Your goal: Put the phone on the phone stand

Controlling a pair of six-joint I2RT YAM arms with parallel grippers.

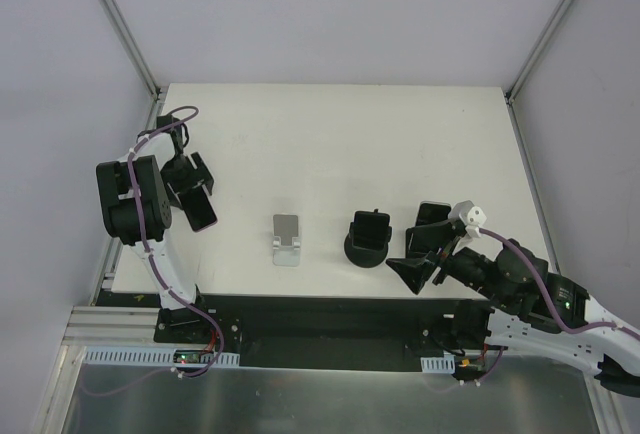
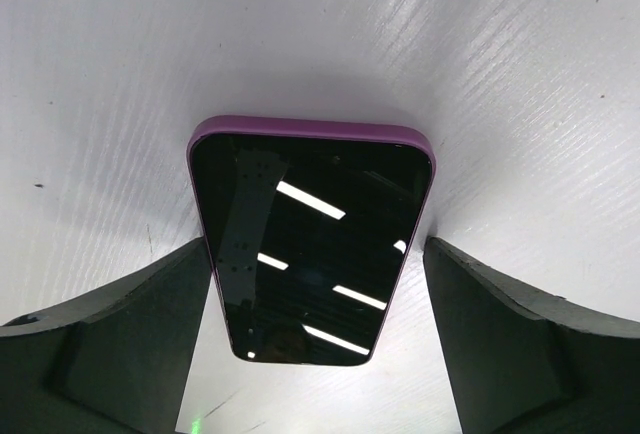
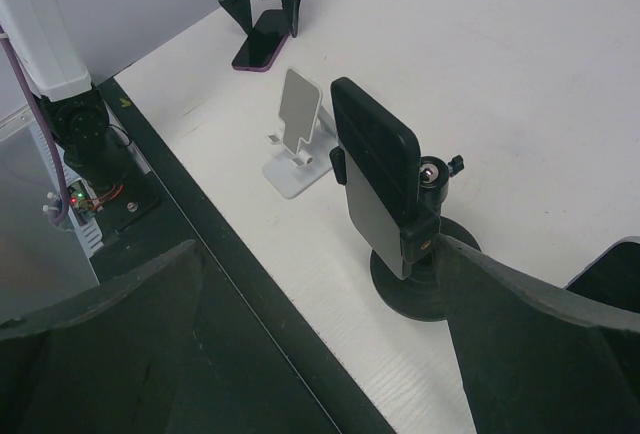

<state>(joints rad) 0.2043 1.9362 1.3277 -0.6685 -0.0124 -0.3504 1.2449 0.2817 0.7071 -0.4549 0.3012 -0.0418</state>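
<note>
Left tool (image 2: 318, 294) hangs with jaws spread astride the purple-cased phone (image 2: 310, 244), which lies flat on the table (image 2: 500, 54), probably lined up to pinch its long edges. Right tool (image 3: 320, 339), jaws wide, hovers beside the black round-based stand (image 3: 395, 204), well apart from the phone.

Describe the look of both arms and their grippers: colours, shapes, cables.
Left arm and right arm: bulky black joint housings joined by white links, each with a purple cable looped along it. Left gripper and right gripper: two broad, matte black, wedge-shaped fingers each.
</note>
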